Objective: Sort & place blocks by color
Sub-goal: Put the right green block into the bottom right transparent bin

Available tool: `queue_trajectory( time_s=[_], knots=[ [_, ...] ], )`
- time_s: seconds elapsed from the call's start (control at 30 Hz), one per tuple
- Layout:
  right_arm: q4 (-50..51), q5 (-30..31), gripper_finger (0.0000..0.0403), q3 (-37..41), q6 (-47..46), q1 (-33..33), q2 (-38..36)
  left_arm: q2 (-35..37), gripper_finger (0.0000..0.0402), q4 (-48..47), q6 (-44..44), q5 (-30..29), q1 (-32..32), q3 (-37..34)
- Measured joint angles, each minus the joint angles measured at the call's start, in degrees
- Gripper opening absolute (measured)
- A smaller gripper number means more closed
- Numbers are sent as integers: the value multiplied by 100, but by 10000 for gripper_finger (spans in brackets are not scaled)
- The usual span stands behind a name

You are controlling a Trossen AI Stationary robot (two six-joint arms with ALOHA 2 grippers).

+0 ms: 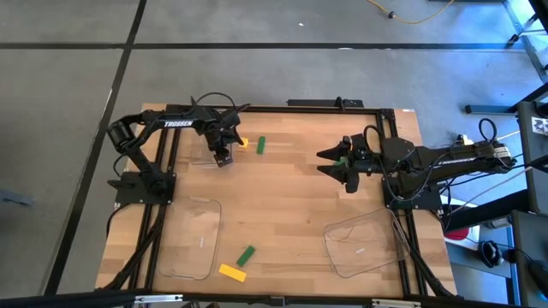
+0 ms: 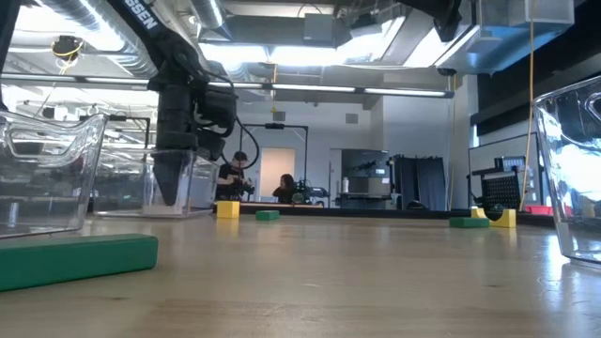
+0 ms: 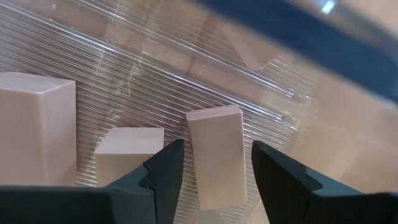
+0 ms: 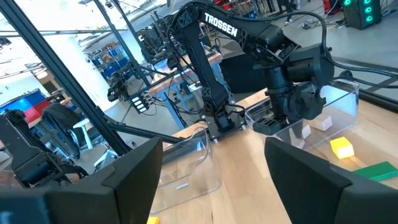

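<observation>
Left hand [image 3: 211,171] hangs open over a tan block [image 3: 216,155] in the clear tray [image 1: 204,154], apparently dropping it with other tans; right hand [image 1: 342,167] waits open, empty

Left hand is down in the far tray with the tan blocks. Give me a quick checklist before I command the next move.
1. Left hand open: ok, a clear gap shows between its fingers.
2. Tan block free of the fingers: cannot tell, it stands between them and contact is unclear.
3. Block inside the clear tray: ok, the ribbed tray floor lies under it, with two more tan blocks beside it.
4. Right hand out of the way: ok, open, over the table right of centre.
5. Loose blocks left: not ok, a green block and yellow block lie by the tray; a green and yellow pair lies near the front edge.
</observation>
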State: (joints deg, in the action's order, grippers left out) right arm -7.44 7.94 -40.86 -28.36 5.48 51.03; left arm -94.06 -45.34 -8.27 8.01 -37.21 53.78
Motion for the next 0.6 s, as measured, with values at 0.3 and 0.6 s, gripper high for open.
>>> queue_trajectory(
  time_s=[0.3,0.6],
  knots=[
    [0,0,284,0,15,0,0,-7,187,-775,8,-153,-4,729],
    [2,0,284,0,99,1,0,550,189,-1508,177,-597,-5,1869]
  ],
)
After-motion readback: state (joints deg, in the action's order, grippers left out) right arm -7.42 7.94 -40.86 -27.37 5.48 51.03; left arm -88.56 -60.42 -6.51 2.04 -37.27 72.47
